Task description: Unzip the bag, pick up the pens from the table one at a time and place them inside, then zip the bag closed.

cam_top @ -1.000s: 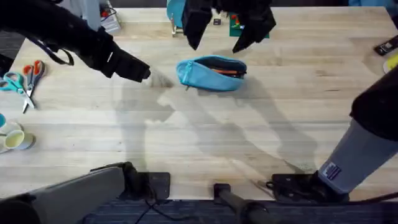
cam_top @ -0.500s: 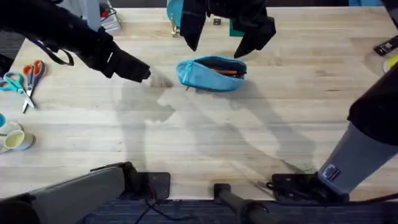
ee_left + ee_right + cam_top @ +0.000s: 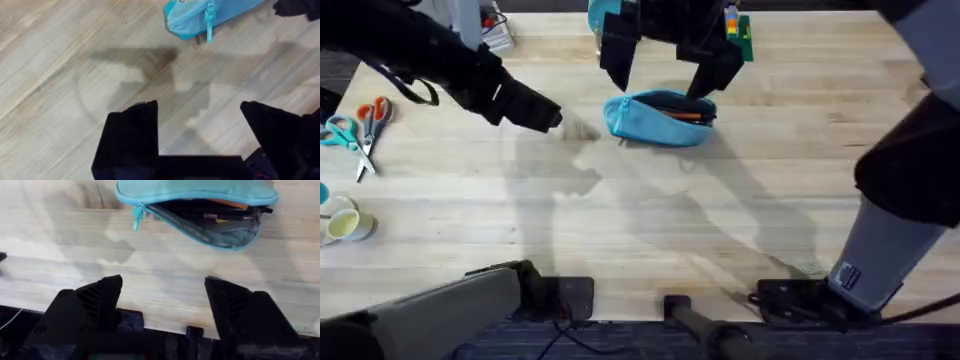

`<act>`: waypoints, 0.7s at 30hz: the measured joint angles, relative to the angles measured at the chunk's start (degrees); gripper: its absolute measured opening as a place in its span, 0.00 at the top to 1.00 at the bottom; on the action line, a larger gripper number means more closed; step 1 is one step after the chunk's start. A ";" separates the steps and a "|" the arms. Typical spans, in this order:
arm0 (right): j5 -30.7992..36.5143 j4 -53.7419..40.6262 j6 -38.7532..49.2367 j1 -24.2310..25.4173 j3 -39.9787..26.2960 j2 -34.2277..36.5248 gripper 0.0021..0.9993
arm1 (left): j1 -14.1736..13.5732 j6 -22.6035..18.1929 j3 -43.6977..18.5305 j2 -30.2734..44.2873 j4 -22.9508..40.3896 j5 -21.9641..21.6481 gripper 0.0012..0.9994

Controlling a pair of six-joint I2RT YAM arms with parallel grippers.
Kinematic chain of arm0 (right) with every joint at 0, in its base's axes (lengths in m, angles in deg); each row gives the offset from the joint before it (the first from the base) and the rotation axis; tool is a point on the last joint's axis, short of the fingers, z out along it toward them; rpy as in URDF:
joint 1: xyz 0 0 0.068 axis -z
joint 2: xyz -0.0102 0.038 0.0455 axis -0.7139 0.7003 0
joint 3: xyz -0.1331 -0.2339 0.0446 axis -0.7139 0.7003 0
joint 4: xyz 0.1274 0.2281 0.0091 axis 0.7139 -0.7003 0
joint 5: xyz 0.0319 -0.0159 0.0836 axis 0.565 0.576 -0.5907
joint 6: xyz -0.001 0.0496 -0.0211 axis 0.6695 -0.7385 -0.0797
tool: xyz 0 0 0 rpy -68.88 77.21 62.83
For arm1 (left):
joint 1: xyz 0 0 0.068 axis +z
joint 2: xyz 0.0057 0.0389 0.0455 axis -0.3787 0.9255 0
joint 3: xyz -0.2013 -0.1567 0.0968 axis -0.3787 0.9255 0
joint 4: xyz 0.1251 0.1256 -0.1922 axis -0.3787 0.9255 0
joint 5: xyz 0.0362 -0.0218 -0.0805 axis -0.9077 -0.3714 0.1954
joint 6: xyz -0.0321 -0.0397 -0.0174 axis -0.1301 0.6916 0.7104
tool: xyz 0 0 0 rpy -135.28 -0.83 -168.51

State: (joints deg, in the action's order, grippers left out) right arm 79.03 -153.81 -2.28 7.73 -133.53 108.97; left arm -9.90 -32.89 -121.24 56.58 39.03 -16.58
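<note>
Pale wooden planks [image 3: 650, 220] w/ soft grey shadows across the middle. Orange-handled scissors [image 3: 372, 115] lie at the far left edge; teal-handled scissors [image 3: 345, 135] just beside them. Near the scissors, toward the camera, maybe tape rolls [image 3: 345, 225]. Dark floor strip [image 3: 335, 65] behind the scissors.

- You had the bag [image 3: 660, 118], a light blue soft fabric pouch of elongated oval shape, lying on its side on the table [image 3: 650, 220], toward the far middle of it.
- Its zipper stood open along the top, and you could see the dark inside in the right wrist view [image 3: 200, 210].
- The teal pull tab [image 3: 209, 22] hung at the bag's left end.
- You could see the pens [image 3: 225, 204], orange, lying lengthwise inside the open bag.
- The table was pale joined planks.
</note>
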 joint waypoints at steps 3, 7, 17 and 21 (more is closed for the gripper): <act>0.00 0.45 -0.20 -0.41 0.00 1.11 0.00 | 0.00 0.00 0.00 0.00 0.00 0.00 0.01; -0.02 1.08 -0.66 -1.44 0.00 1.97 0.00 | 0.00 0.00 0.00 0.00 0.00 0.00 0.01; 0.00 2.15 -2.10 -2.08 0.00 4.10 0.00 | 0.00 -0.01 0.00 0.01 0.00 0.00 0.01; 0.00 3.03 -2.16 -2.32 0.00 6.30 0.00 | 0.00 0.00 0.00 0.01 0.00 0.00 0.01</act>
State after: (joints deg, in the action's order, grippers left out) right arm 79.03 -150.78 -4.45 5.41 -133.53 115.27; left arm -9.90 -32.89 -121.24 56.59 39.03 -16.58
